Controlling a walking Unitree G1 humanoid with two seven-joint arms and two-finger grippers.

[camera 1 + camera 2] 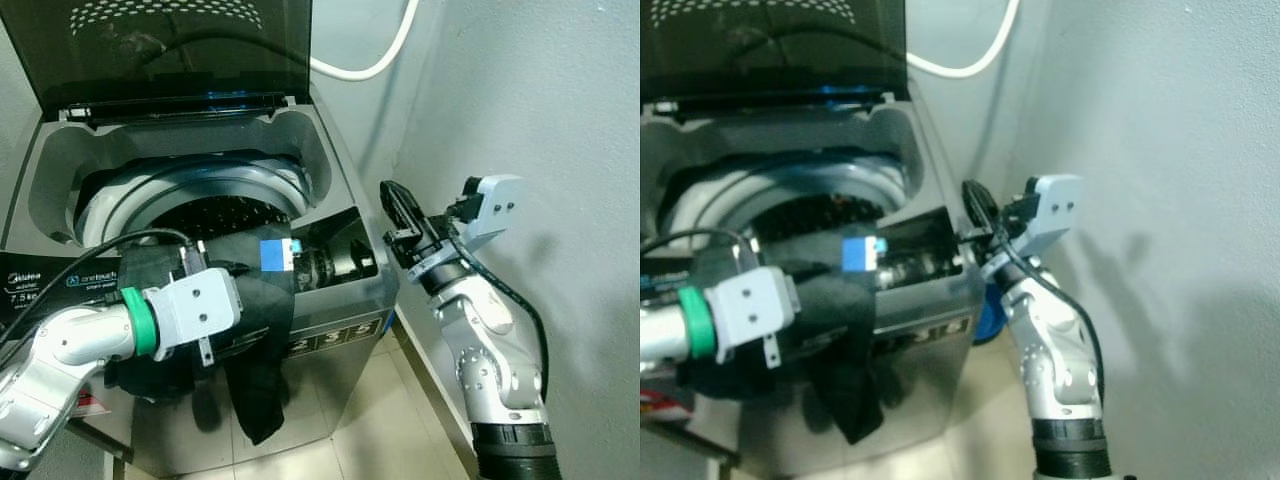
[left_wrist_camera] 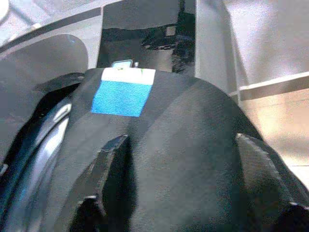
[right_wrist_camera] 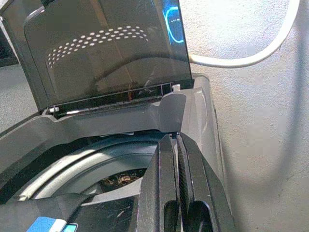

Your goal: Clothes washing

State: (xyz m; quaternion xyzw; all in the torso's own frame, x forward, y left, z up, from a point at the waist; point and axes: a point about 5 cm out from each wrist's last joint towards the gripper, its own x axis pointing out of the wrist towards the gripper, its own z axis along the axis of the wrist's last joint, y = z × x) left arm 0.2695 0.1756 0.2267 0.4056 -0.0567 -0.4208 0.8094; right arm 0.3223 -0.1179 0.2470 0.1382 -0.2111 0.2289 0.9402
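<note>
The left gripper (image 2: 181, 169) has its two black fingers (image 2: 108, 164) spread apart, and a black garment (image 1: 255, 330) bulges up between them, so the soft matte cloth fills the gap and leaves the tips in view. That cloth carries one tag, a rectangle of bright blue with a white strip along one edge (image 1: 280, 252). The single garment is draped over the front rim of the washing machine (image 1: 340, 330), part of it lying on the top beside the drum opening and a long limp tail hanging down the front panel. The left gripper sits at that front rim, on top of the cloth, behind a boxy light-grey wrist block with a green ring. The right gripper (image 1: 400, 225) has its two long, glossy black fingers pressed flat together with nothing between them; it is held in the air just off the machine's right side, near the front corner, pointing toward the open top. The machine is grey plastic with one round drum (image 1: 225, 215) of perforated metal ringed by a pale collar, and one dark tinted lid (image 3: 106, 53) standing upright at the back, marked with rows of small white dots. One smooth white hose (image 1: 375, 55) curves along the rough pale wall behind the machine.
</note>
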